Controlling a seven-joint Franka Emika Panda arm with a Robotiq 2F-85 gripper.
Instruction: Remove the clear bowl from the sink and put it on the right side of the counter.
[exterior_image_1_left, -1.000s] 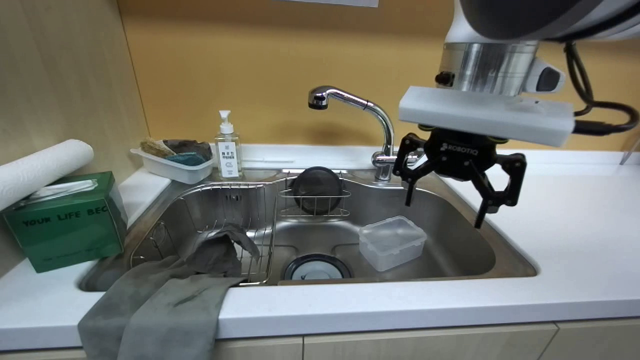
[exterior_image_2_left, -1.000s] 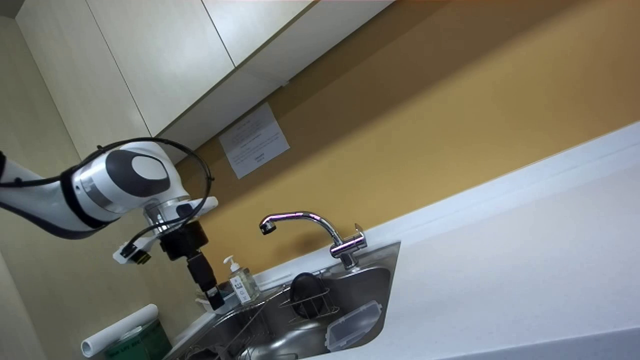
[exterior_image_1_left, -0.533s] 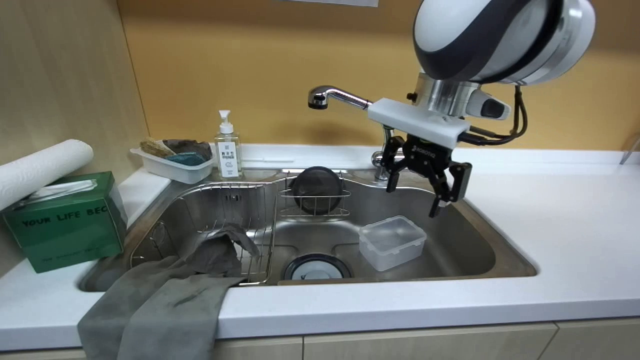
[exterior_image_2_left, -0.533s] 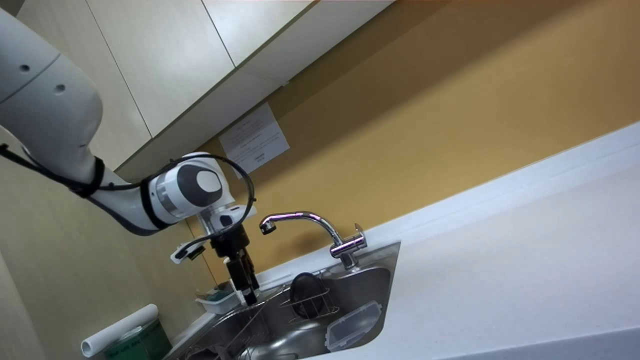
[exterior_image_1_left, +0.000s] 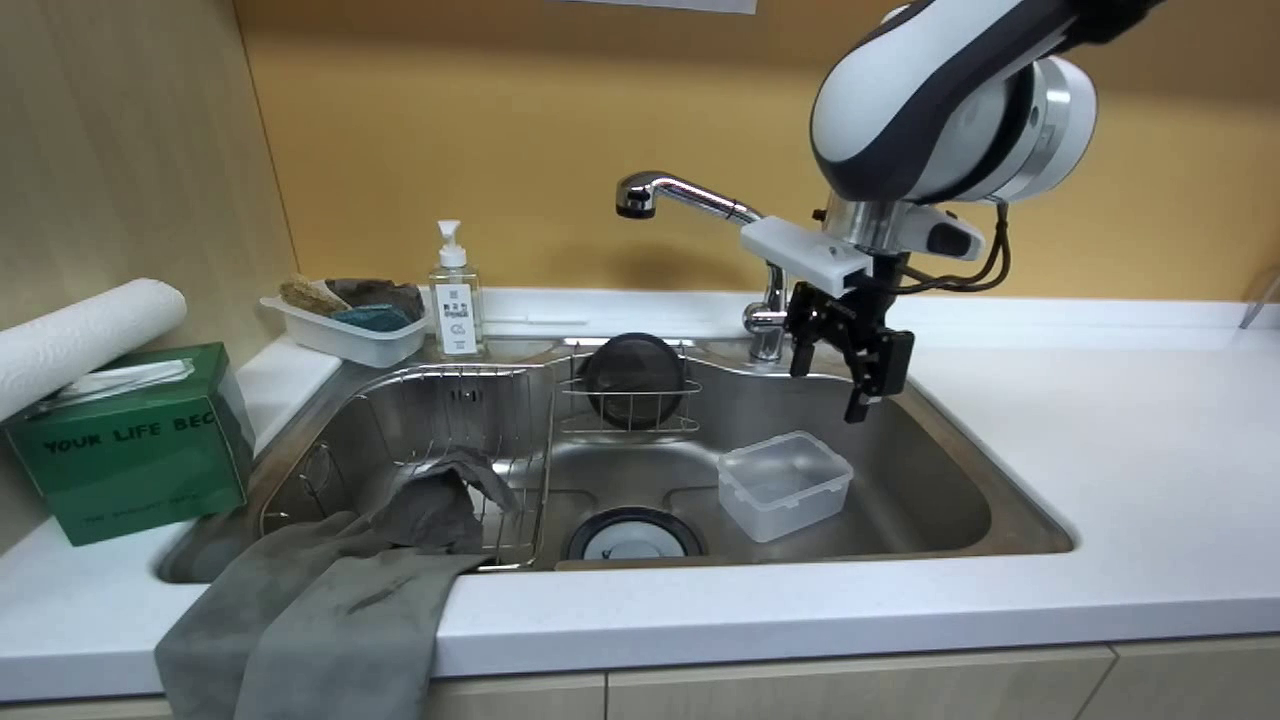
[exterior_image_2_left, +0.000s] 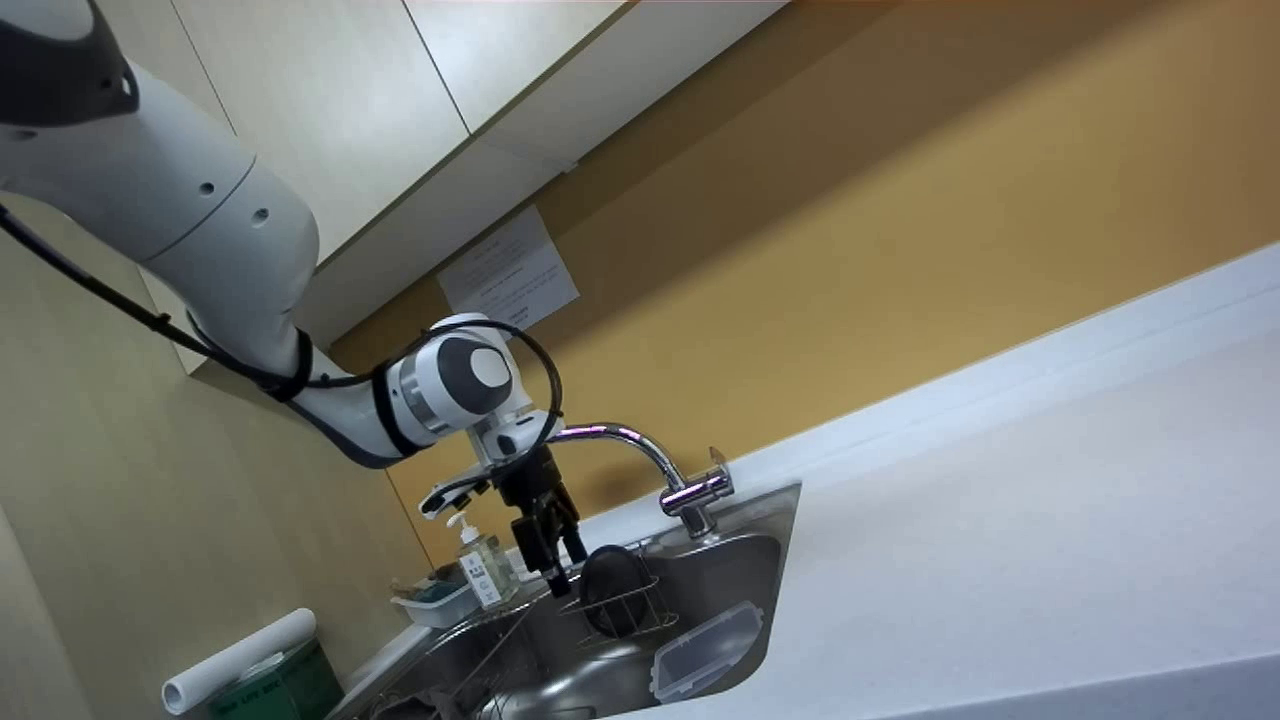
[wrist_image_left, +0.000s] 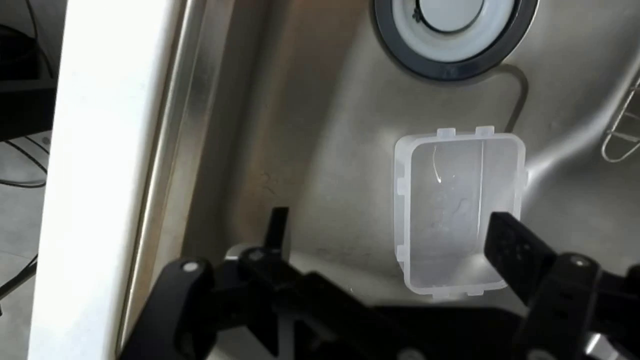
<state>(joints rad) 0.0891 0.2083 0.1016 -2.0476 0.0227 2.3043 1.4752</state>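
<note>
Arm (exterior_image_2_left: 240, 250) is blocking the faucet (exterior_image_2_left: 690, 495) tip and a corner of the sheet (exterior_image_2_left: 508, 265) in an exterior view, and its writing is way too tiny to read. Sink (exterior_image_2_left: 600, 680) gets chopped by the bottom edge there. In an exterior view the paper roll (exterior_image_1_left: 100, 335) runs off the left side, the cloth (exterior_image_1_left: 340, 620) off the bottom, and the bottle (exterior_image_1_left: 457, 310) label is mush. Wrist view: the hand (wrist_image_left: 390, 222) is cropped at the bottom and hides one corner of the bowl (wrist_image_left: 452, 205), plus the drain (wrist_image_left: 452, 46) is cut off up top.
</note>
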